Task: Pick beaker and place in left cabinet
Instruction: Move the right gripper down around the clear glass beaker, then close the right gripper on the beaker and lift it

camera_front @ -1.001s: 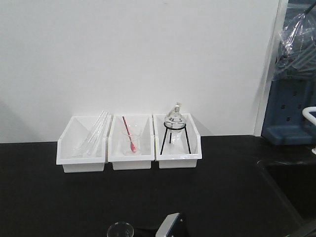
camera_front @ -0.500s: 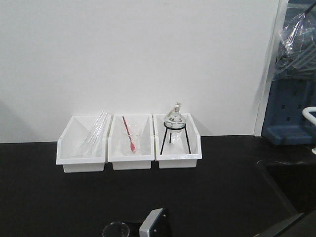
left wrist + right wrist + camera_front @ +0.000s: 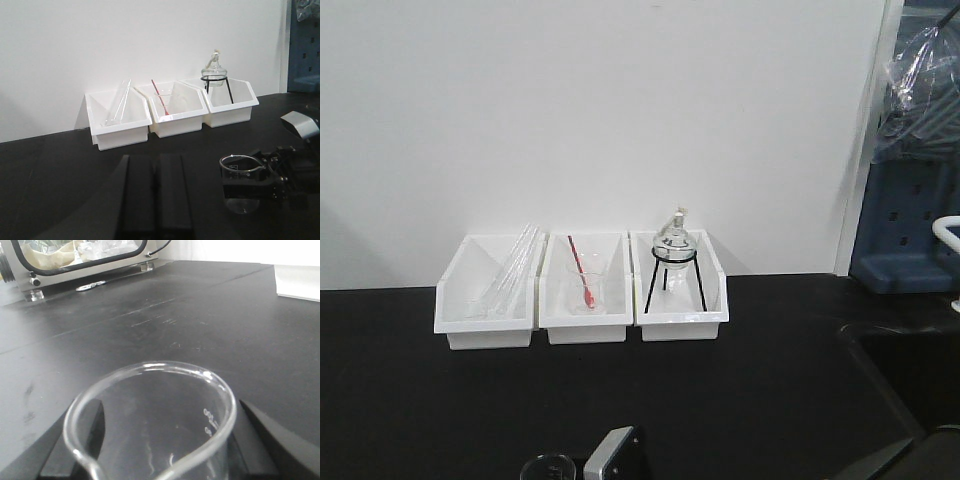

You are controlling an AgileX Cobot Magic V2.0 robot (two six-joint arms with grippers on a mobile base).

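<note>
The small clear beaker point(image 3: 150, 425) with printed marks sits between the black fingers point(image 3: 82, 440) of my right gripper point(image 3: 160, 445), which is shut on it just above the black bench. In the left wrist view the beaker point(image 3: 241, 170) hangs at the lower right, clamped by the right gripper point(image 3: 250, 189). In the front view only its rim point(image 3: 548, 467) and part of the right gripper point(image 3: 610, 455) show at the bottom edge. My left gripper point(image 3: 156, 192) is shut and empty, well above the bench, left of the beaker. The pale grey cabinet shows at the top left of the right wrist view.
Three white bins stand against the wall: one with glass tubes point(image 3: 485, 295), one with a beaker and red rod point(image 3: 585, 290), one with a flask on a black tripod point(image 3: 678, 280). A sink point(image 3: 910, 380) lies at the right. A glass-door box point(image 3: 75, 260) stands far left.
In the front view the beaker and my right gripper have moved left and lower, towards the bottom edge. The bins have not moved.
</note>
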